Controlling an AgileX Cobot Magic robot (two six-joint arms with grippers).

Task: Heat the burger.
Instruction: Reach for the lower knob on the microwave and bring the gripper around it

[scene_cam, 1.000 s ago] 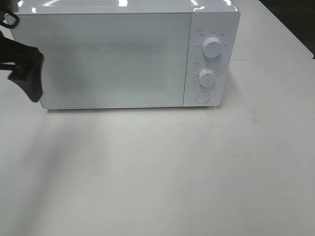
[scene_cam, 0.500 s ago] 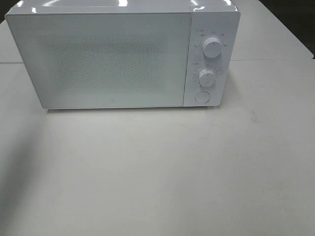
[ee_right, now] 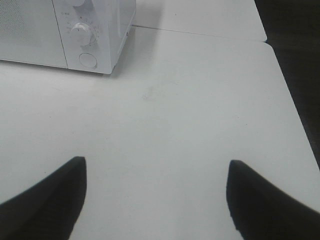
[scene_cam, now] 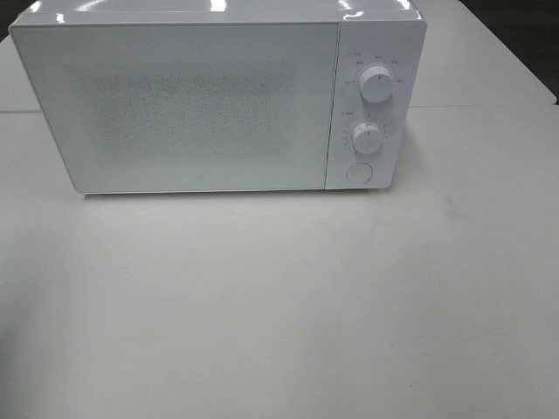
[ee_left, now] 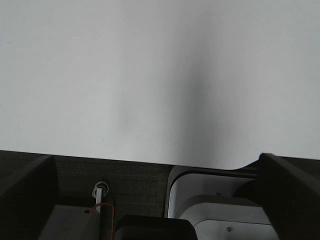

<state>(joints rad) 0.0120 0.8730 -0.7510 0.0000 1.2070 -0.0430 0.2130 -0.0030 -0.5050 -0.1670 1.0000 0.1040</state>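
The burger shows in none of the views. A white microwave (scene_cam: 201, 105) stands at the back of the table with its door closed; its frosted front hides the inside. My left gripper (ee_left: 156, 157) is open over bare table, its dark fingers (ee_left: 27, 190) at the picture's edges, with nothing between them. My right gripper (ee_right: 156, 162) is open too and empty, hovering above the table some way from the microwave's (ee_right: 95, 30) control corner. Neither arm appears in the exterior high view.
Two round knobs (scene_cam: 377, 83) (scene_cam: 367, 137) and a round button (scene_cam: 358, 173) sit on the microwave's right panel. The white table (scene_cam: 279, 305) spreads in front of it. The table's right edge (ee_right: 292, 110) drops into darkness. A white and black robot base (ee_left: 220, 210) lies under the left gripper.
The left arm, which stood beside the microwave's left end a second ago, has pulled out of the exterior view. Its shadow on the table has faded.
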